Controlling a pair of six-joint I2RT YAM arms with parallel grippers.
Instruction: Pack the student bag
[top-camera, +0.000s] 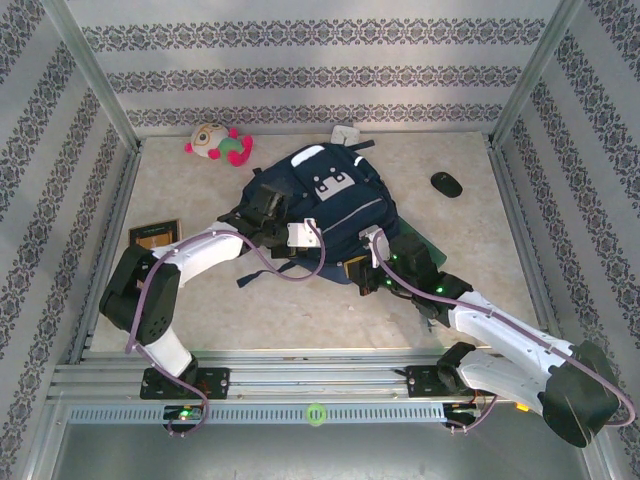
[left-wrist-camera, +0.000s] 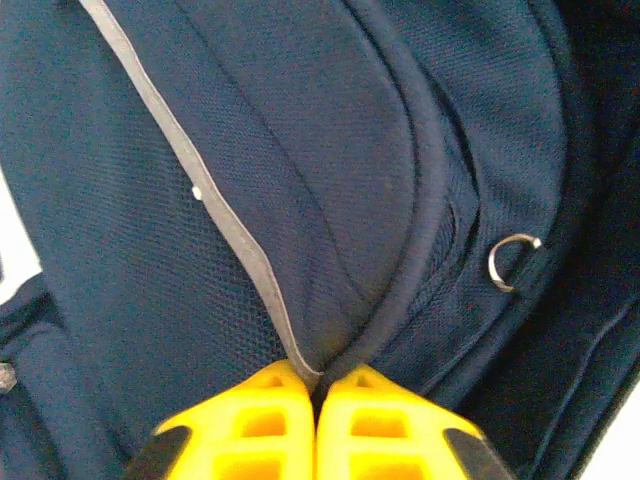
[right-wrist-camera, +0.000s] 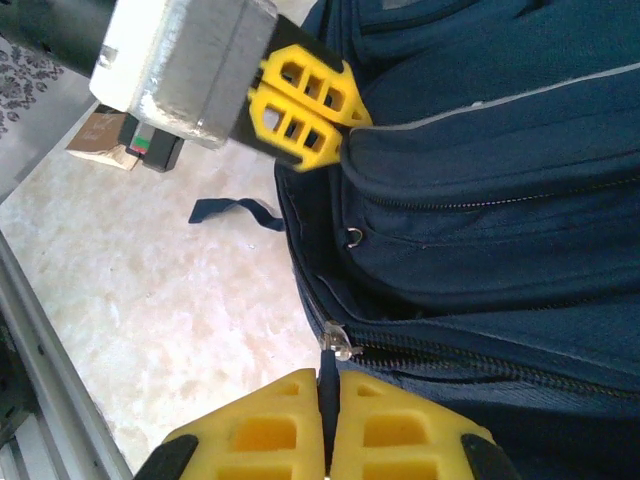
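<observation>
L gripper pinches student bag fabric fold; R wrist cam shows R gripper clamped on zip pull.

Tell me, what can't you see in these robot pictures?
- Top view: what is inside the backpack; its navy fabric covers it.
- Top view: the small black object on the table is too small to name.
- Left wrist view: how much fabric the shut left gripper pinches; the gripper itself hides that.
- Right wrist view: the lower end of the zipper pull inside the shut right gripper; the gripper covers it.
</observation>
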